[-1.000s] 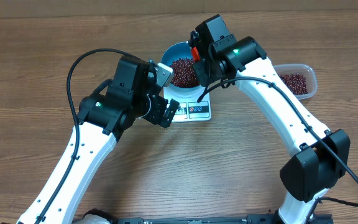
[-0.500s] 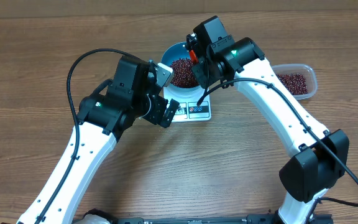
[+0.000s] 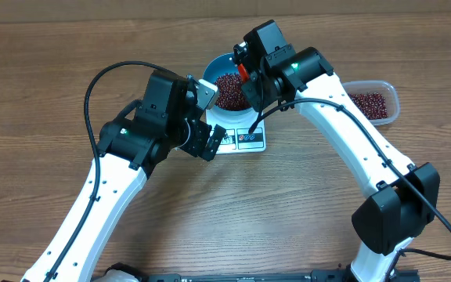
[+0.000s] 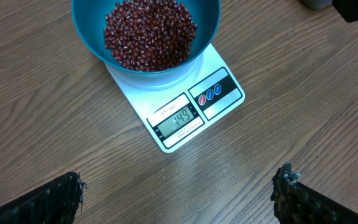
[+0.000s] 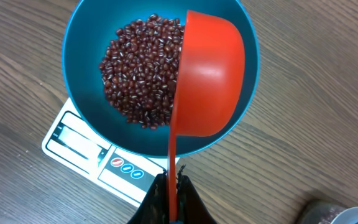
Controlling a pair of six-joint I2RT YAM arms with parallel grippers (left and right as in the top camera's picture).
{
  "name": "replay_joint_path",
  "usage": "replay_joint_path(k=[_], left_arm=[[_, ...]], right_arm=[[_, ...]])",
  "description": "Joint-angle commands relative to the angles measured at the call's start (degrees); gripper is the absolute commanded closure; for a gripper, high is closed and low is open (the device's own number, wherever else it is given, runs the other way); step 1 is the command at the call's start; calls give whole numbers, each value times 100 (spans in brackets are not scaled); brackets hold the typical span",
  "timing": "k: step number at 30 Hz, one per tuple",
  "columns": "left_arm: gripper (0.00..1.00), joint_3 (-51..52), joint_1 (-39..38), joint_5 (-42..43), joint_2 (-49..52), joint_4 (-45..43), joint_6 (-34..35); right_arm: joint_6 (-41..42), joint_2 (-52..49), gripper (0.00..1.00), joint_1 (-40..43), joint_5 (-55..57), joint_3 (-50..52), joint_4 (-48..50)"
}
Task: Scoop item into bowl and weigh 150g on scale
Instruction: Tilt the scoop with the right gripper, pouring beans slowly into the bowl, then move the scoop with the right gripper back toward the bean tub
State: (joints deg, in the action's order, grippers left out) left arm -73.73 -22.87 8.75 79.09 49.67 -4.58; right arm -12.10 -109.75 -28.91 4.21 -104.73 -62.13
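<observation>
The blue bowl (image 3: 212,69) (image 4: 86,25) (image 5: 79,37) stands on the white scale (image 3: 245,139) (image 4: 225,62) (image 5: 73,140), whose display reads 149. A heap of red-brown beans (image 3: 229,88) (image 4: 148,34) (image 5: 142,68) fills the bowl's bottom. My right gripper (image 3: 245,77) (image 5: 173,183) is shut on the thin handle of an orange scoop (image 5: 210,81). The scoop is tipped on its side over the bowl's right half, its underside toward the camera. My left gripper (image 3: 207,117) (image 4: 179,186) is open wide above bare table in front of the scale, with nothing between its fingers.
A clear plastic tub (image 3: 388,92) with more beans sits to the right of the scale, behind the right arm. A grey object (image 5: 334,214) shows at the lower right corner of the right wrist view. The left arm's black cable (image 3: 100,78) loops on the left.
The right gripper with the scoop has edged slightly to the left over the bowl. The left arm, bowl and scale have not moved.
</observation>
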Motion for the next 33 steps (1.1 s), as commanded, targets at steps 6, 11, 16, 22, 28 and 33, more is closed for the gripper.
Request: replay_joint_path(k=[6, 11, 16, 22, 28, 33], left_arm=[[0, 11, -2, -35, -33, -22, 74], [1, 11, -2, -35, -33, -22, 74], [1, 11, -2, -35, -33, -22, 74], [1, 11, -2, -35, -33, -22, 72], [0, 11, -2, -35, -33, -22, 74], [1, 11, -2, -35, -33, -22, 74]], right_arm=[[9, 234, 96, 236, -785, -216, 31], [28, 234, 96, 479, -1303, -216, 13], [31, 234, 96, 804, -1980, -216, -31], [26, 234, 96, 1318, -2970, -216, -79], [24, 234, 96, 1729, -3676, -216, -151], [24, 234, 96, 1897, -3939, -216, -166]])
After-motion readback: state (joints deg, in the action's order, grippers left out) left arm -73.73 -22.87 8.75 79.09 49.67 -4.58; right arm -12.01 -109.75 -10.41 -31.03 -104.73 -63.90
